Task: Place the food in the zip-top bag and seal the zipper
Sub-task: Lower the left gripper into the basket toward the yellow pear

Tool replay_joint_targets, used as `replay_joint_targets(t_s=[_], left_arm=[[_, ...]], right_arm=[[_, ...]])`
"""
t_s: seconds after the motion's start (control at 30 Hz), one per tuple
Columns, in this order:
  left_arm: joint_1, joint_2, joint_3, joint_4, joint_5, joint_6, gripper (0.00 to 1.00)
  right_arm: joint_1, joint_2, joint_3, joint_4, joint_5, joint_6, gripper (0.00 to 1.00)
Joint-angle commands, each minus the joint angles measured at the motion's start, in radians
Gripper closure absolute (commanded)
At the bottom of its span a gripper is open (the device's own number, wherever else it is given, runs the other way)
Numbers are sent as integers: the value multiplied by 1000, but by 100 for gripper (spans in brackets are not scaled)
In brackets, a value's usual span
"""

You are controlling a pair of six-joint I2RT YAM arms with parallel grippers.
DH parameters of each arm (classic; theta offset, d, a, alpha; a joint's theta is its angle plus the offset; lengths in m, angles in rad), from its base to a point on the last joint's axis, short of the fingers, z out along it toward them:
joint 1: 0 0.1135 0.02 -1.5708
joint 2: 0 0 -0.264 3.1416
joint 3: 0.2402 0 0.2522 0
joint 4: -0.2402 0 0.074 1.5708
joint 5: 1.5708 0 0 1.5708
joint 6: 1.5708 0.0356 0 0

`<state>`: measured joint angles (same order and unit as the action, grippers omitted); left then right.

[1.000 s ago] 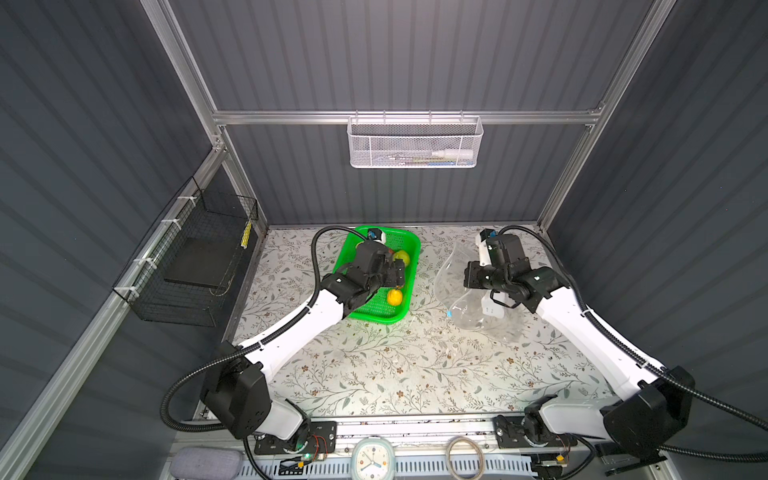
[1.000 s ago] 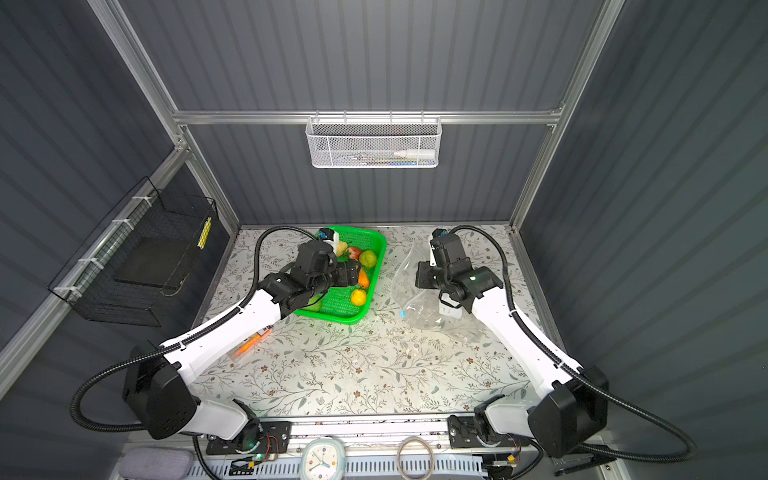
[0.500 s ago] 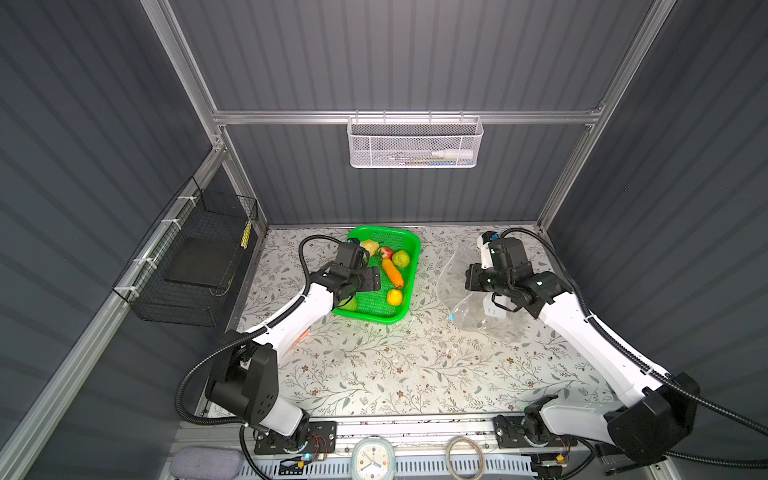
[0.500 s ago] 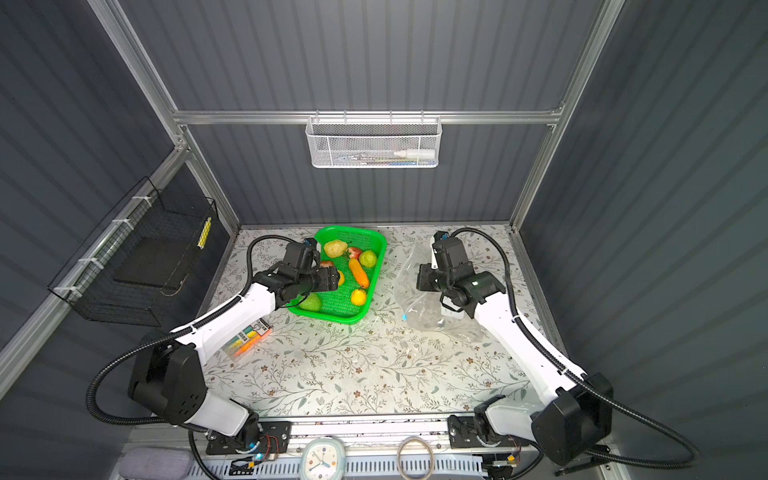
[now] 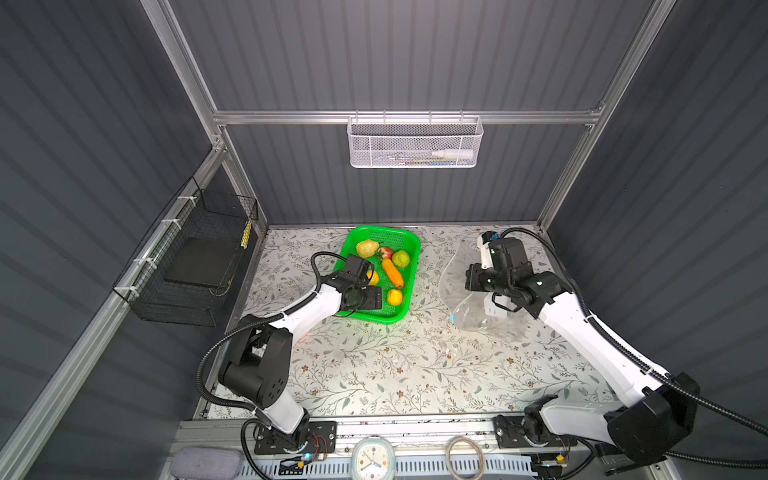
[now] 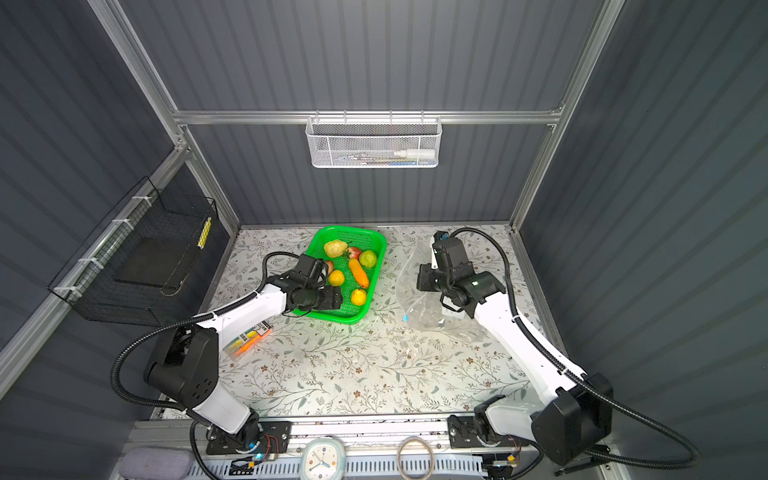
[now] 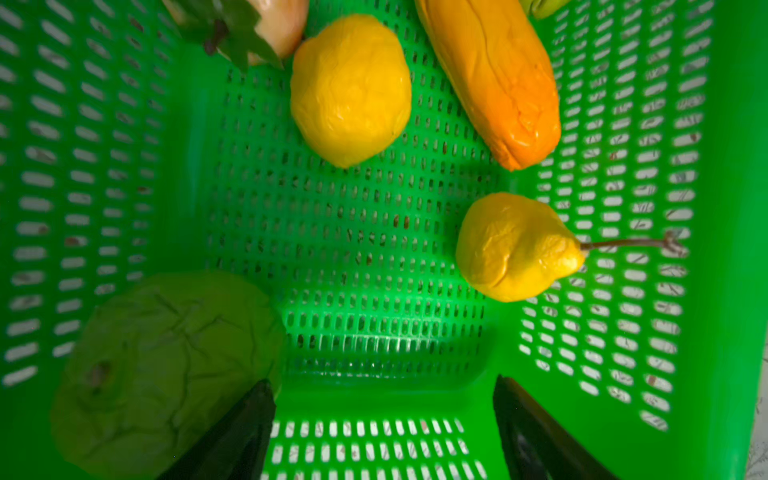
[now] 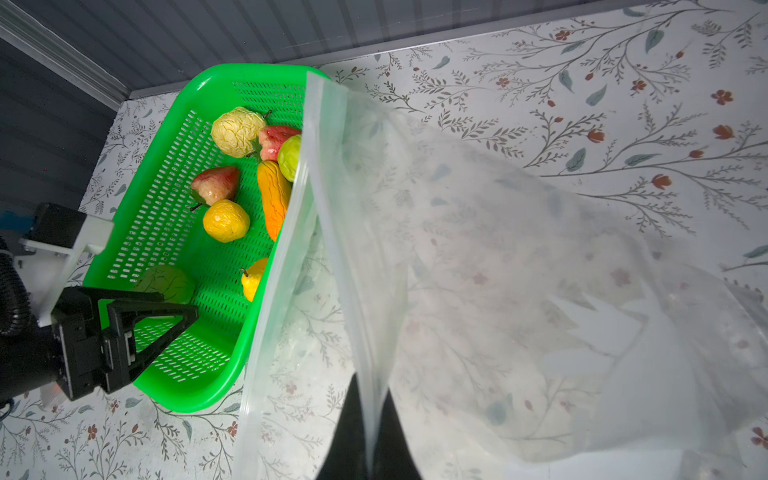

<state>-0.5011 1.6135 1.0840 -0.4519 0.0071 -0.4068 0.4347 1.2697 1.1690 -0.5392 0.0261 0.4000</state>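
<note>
The left gripper (image 7: 382, 386) hangs over the near end of the green basket (image 5: 376, 228), its fingers (image 7: 237, 428) spread wide, with only bare basket floor and the near wall between them. All the food lies in this basket, at the far middle of the table (image 5: 395, 365). A dark green leafy ball (image 7: 162, 374) sits in the near left corner just outside one fingertip, so close that I cannot tell whether they touch. A yellow stemmed fruit (image 7: 515, 247) lies ahead of the other finger, by the right wall. A yellow round fruit (image 7: 351, 89), the long orange piece (image 7: 494, 79) and a red strawberry (image 8: 216, 185) lie farther on, clear of both fingers. At the far end sit a pale leafy ball (image 8: 237, 131), a second strawberry (image 8: 276, 141) and a light green ball (image 8: 291, 158). Right of the basket, the right gripper (image 8: 368, 432) presses its fingers together on one lip of the zip-top bag (image 8: 498, 249), pinching it at the zipper (image 8: 332, 187). That lip is raised, and the mouth gapes towards the basket. The light-blue slider tab (image 5: 452, 318) sits at the mouth's near end, apart from those fingers.
</note>
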Motion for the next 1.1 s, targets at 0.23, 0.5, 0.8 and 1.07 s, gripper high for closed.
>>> replay_joint_targets(t_s=[0.23, 0.5, 0.8, 1.07], left_arm=[[-129, -168, -121, -92, 39, -168, 16], [-152, -305, -147, -141, -48, -209, 15], [-116, -192, 16, -57, -203, -52, 14], [-6, -30, 76, 74, -155, -30, 15]], right_arm=[[-1, 30, 32, -12, 0, -14, 100], [-1, 18, 31, -27, 36, -30, 100], [-1, -13, 2, -13, 13, -8, 100], [-1, -19, -18, -10, 7, -1, 100]])
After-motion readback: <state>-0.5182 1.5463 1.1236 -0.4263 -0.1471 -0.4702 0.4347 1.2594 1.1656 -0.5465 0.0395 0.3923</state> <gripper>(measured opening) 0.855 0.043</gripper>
